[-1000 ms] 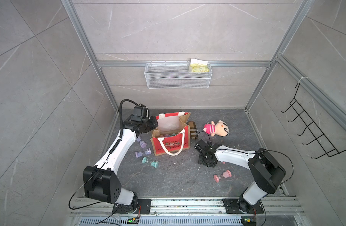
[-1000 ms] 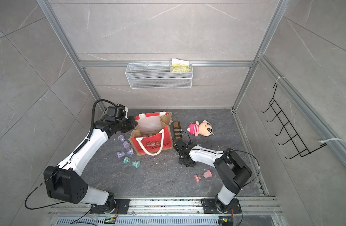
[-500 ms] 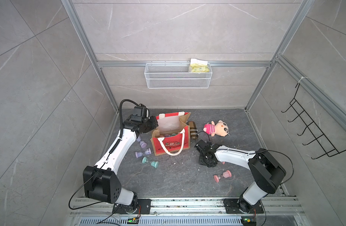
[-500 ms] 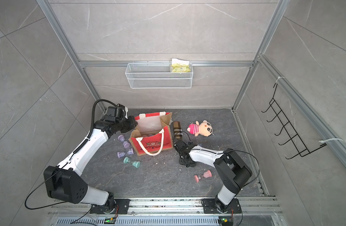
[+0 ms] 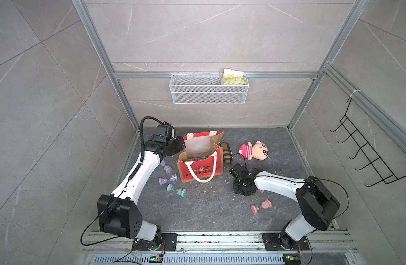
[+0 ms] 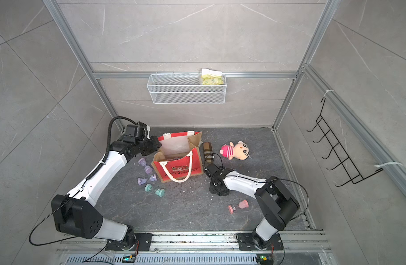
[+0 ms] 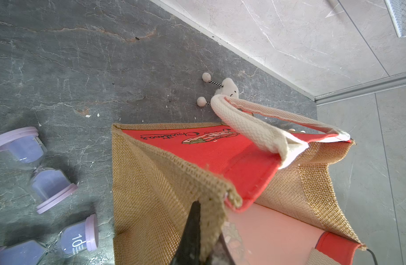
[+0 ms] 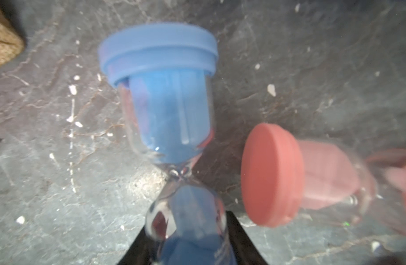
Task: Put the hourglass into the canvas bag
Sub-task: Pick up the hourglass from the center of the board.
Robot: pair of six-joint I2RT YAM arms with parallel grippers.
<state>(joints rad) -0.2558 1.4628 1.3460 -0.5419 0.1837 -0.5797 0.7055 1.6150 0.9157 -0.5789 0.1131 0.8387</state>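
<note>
One blue hourglass (image 8: 170, 110) sits clasped in right hand (image 8: 186, 241).

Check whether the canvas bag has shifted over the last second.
No. The canvas bag stands where it did, its far corner just as close to the plaid cylinder and the floor's back edge.

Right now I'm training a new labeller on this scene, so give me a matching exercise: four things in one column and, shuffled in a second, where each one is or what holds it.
Things:
1. blue hourglass
2. canvas bag
3. yellow packet
4. teal hourglass

Places:
A. lying loose on the floor
B. in the wire basket on the wall
C. burlap edge pinched in the left tool
D. held in the right tool

Pairs: 1-D, 2-C, 3-B, 4-A
</note>
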